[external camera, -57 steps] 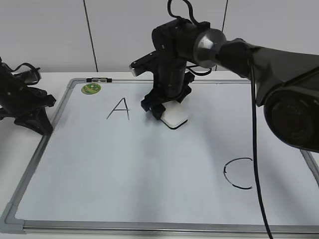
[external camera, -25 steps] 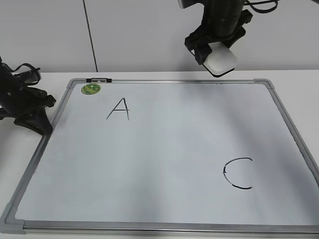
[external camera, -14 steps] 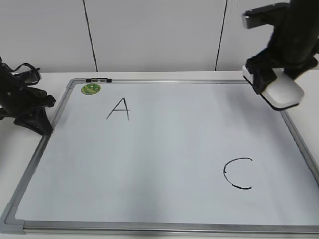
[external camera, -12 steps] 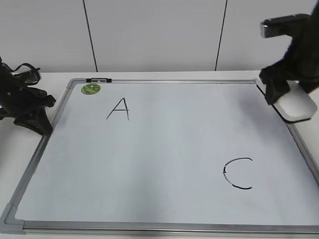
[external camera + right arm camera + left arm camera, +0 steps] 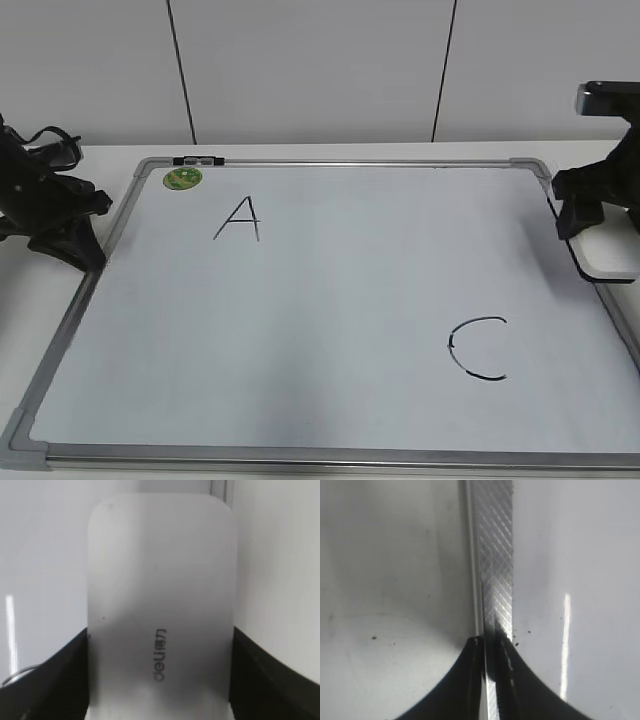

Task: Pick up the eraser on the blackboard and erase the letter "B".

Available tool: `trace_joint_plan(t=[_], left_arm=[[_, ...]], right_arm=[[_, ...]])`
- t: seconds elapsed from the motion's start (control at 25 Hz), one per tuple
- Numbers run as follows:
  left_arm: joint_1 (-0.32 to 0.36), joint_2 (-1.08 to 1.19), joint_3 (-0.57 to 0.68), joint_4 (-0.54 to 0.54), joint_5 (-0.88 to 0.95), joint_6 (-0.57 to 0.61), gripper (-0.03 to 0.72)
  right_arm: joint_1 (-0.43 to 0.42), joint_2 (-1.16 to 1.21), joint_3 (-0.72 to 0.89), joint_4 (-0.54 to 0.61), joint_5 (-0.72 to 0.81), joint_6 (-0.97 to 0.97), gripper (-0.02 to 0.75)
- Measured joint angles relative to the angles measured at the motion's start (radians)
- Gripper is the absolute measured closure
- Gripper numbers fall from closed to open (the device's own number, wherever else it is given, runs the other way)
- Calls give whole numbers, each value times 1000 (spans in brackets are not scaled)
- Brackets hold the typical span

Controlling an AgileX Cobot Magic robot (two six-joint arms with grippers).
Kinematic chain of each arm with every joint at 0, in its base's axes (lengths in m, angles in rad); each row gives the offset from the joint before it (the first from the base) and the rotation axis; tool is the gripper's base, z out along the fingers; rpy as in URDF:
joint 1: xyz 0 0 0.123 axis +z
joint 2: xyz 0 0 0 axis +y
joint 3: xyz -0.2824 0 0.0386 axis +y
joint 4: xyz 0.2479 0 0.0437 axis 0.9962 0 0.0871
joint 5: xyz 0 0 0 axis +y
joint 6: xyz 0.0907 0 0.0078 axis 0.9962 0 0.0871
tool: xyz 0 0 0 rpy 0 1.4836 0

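The blackboard [image 5: 330,300] lies flat, with a green sticker [image 5: 183,178], a black "A" [image 5: 239,218] and a black "C" [image 5: 478,348]. No letter "B" shows on it. My right gripper [image 5: 605,232] is shut on the white eraser [image 5: 612,256], held low over the board's right frame and the table beside it. In the right wrist view the eraser [image 5: 160,590] fills the space between the black fingers [image 5: 50,685], print side up. My left gripper [image 5: 80,250] is shut and empty at the board's left frame [image 5: 492,555].
White table [image 5: 30,330] around the board. A wall stands close behind the board's far edge. A black clip [image 5: 197,160] sits on the top frame.
My right gripper lifted the eraser from beside the "A", carried it up and right, then down to the board's right edge. The left arm has not moved.
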Motion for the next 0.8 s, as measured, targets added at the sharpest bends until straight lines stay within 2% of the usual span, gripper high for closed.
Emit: trace_joint_plan(t=[0.24,0.8], left_arm=[[0,0,0,0,0,0,654],[0,0,0,0,0,0,654]], right_arm=[[-41,77,0,12,-39,0,197],[-43,211,-60,31,-102,-2,197]])
